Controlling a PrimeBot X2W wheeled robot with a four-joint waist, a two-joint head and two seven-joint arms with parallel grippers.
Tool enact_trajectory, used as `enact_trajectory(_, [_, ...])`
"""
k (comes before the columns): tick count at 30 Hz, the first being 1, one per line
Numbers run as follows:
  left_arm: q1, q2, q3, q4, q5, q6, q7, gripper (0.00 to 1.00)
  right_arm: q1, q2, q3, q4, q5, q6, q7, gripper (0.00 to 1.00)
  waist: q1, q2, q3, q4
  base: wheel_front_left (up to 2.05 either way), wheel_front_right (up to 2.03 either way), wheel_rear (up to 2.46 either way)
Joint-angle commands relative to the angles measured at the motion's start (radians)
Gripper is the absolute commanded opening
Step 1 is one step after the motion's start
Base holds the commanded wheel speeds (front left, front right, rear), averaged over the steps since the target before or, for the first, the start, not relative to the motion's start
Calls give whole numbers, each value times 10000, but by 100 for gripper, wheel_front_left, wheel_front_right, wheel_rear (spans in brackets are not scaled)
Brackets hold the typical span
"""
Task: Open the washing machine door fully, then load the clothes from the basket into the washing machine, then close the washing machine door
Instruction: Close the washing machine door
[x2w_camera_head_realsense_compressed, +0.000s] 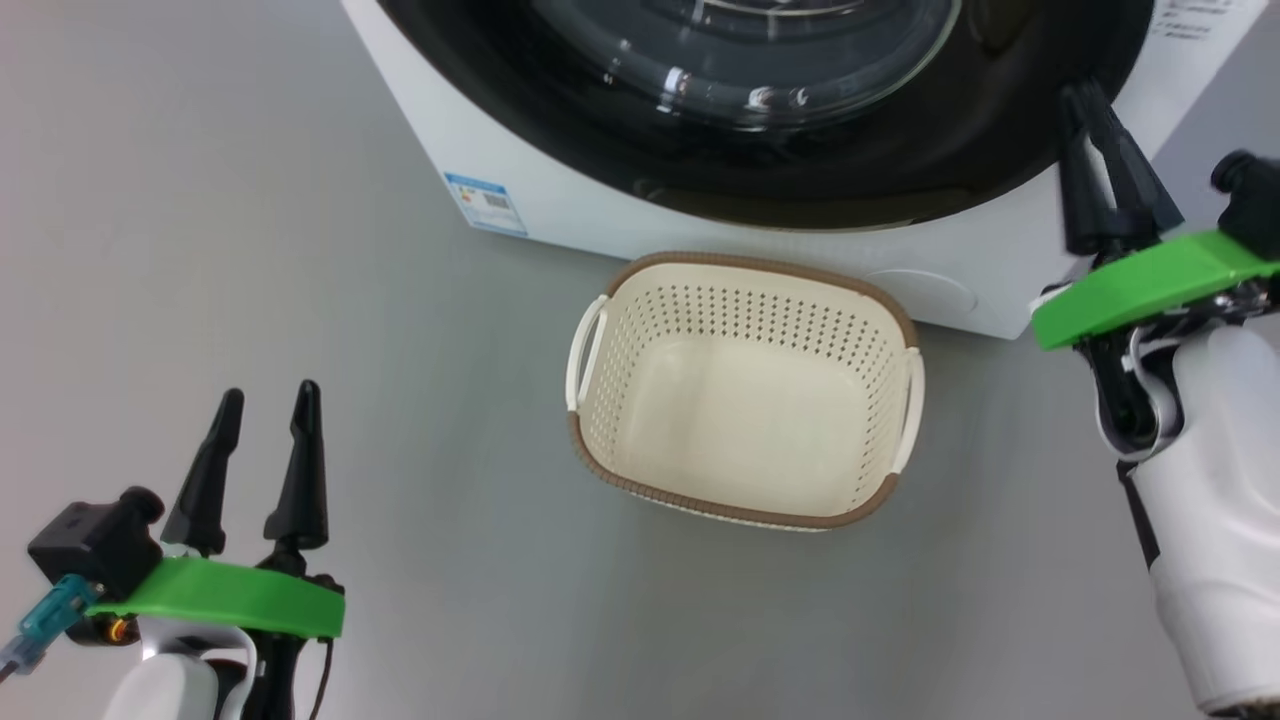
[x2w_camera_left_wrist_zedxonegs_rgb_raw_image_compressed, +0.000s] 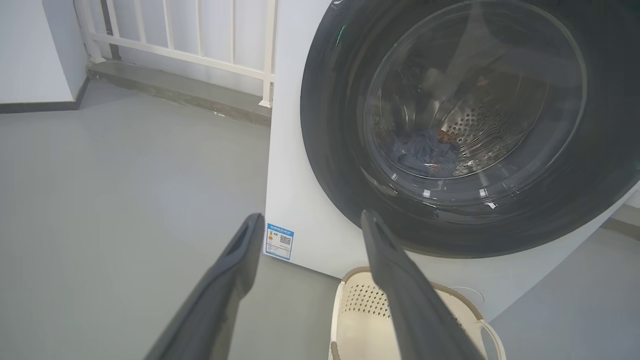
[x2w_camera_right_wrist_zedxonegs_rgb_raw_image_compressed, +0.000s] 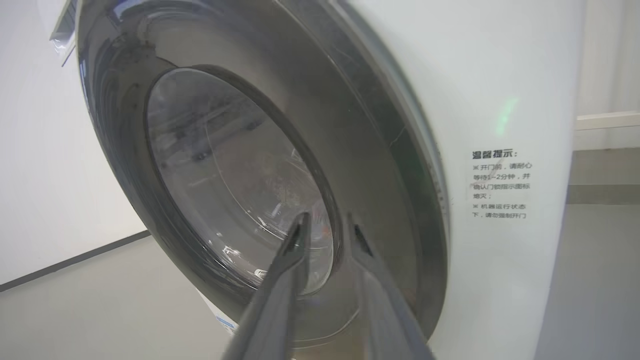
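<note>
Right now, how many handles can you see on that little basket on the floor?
2. One white handle sits on the left end of the basket and the other handle on its right end, in the head view. The basket stands empty before the washing machine.

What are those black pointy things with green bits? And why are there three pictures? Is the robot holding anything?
Those black points are a robot's fingers. It has two arms, each ending in a gripper with two fingers.

One picture looks down from its head: the left gripper is spread open, the right gripper is up by the washing machine door.

The other two come from small cameras on its wrists, looking along the fingers.

On the grey floor sits an empty basket in front of the washing machine. The door looks closed, and the clothes show through the glass.

Neither gripper holds anything. The right one's fingers are slightly apart.
</note>
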Motion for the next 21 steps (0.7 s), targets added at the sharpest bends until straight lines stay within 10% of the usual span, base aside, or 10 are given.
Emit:
enact_trajectory(1, [75, 439, 364, -175, 178, -15, -63, 100, 451, 187, 265, -542, 164, -17, -48, 100, 0, 0, -443, -369, 0, 0, 0])
enact_trajectory(21, [871, 446, 772, -203, 607, -15, -63, 100, 3492, 518, 675, -2697, 608, -17, -48, 100, 0, 0, -2173, -2351, 0, 0, 0])
